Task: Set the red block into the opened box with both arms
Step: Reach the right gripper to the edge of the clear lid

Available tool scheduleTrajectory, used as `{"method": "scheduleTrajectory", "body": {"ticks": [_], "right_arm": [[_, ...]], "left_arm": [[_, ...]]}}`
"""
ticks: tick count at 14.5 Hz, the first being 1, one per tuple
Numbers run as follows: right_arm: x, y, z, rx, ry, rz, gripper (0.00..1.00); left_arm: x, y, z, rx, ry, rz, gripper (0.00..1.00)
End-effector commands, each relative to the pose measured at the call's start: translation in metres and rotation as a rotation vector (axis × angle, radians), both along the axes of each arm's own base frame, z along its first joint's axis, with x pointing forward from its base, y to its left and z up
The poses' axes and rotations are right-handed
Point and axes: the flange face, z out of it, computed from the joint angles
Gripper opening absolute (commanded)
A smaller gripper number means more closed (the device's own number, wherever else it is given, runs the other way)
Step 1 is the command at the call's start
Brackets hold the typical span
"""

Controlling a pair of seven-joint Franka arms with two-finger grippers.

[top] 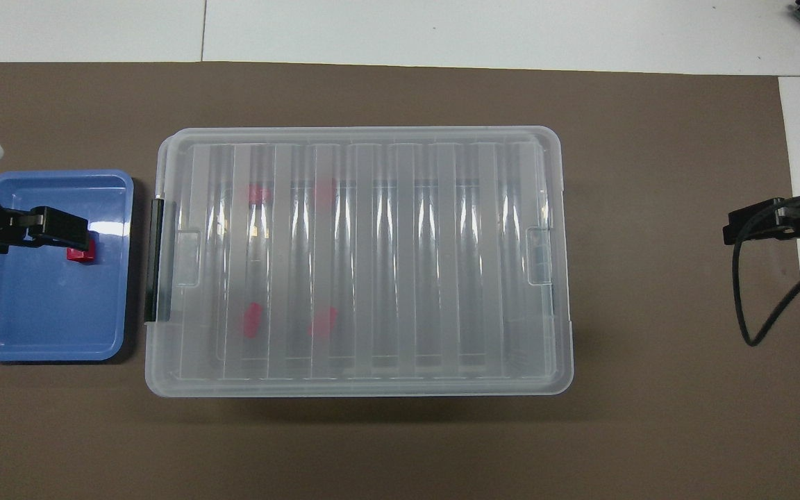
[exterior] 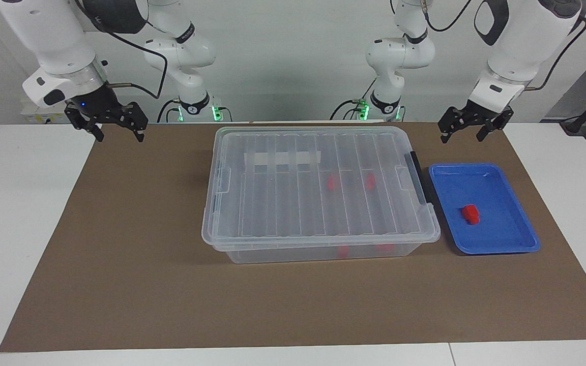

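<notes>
The red block [exterior: 470, 213] lies alone in the blue tray [exterior: 496, 244], roughly mid-tray, resting on the tray floor and clear of its walls. It looks like a small piece of hard plastic, so it should be light, stiff and not fragile, though its smooth faces may slip in a pinch; the safest hold is probably across its two flat long sides, low on the body, not on the stepped top. Its long axis appears to run roughly from the robots' edge of the tabletop outward, slightly slanted, but which end carries the step is hard to read. Just beside the tray, toward the right arm's end, stands the box [exterior: 318, 203], with its ribbed clear lid still on and a black latch [exterior: 417, 175] on the end facing the tray; the lid will likely have to come off before the block can go in. Four more red blocks show dimly through the lid inside the box. Both sit on a brown mat [exterior: 120, 254] that covers the tabletop. The left claw [exterior: 471, 133] hangs released, holding nothing, high over the tray's end of the mat. The right claw [exterior: 120, 133] hangs released and empty over the mat at the right arm's end, well apart from the box.
</notes>
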Motion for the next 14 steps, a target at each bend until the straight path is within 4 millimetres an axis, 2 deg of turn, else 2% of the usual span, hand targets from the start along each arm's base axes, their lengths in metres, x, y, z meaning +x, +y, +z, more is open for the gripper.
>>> {"method": "scheduleTrajectory", "body": {"ticks": [1,5,7,11,12,14], "right_arm": [[-0.009,0.001,0.0,-0.008,-0.005,-0.015,1.0],[-0.007,0.006,0.0,-0.007,-0.014,-0.011,1.0],[-0.006,0.026,-0.007,-0.004,-0.04,0.002,1.0],[-0.008,0.098,-0.044,0.005,-0.076,-0.016,1.0],[-0.007,0.108,-0.054,0.008,-0.085,-0.017,1.0],[-0.008,0.14,-0.077,0.03,-0.101,0.006,1.0]], "left_arm": [[-0.005,0.001,0.005,-0.011,0.006,0.013,1.0],[-0.005,0.001,0.005,-0.011,0.006,0.013,1.0],[-0.005,0.001,0.005,-0.011,0.006,0.013,1.0],[-0.005,0.001,0.005,-0.011,0.006,0.013,1.0],[-0.005,0.001,0.005,-0.011,0.007,0.013,1.0],[-0.005,0.001,0.005,-0.011,0.006,0.013,1.0]]}}
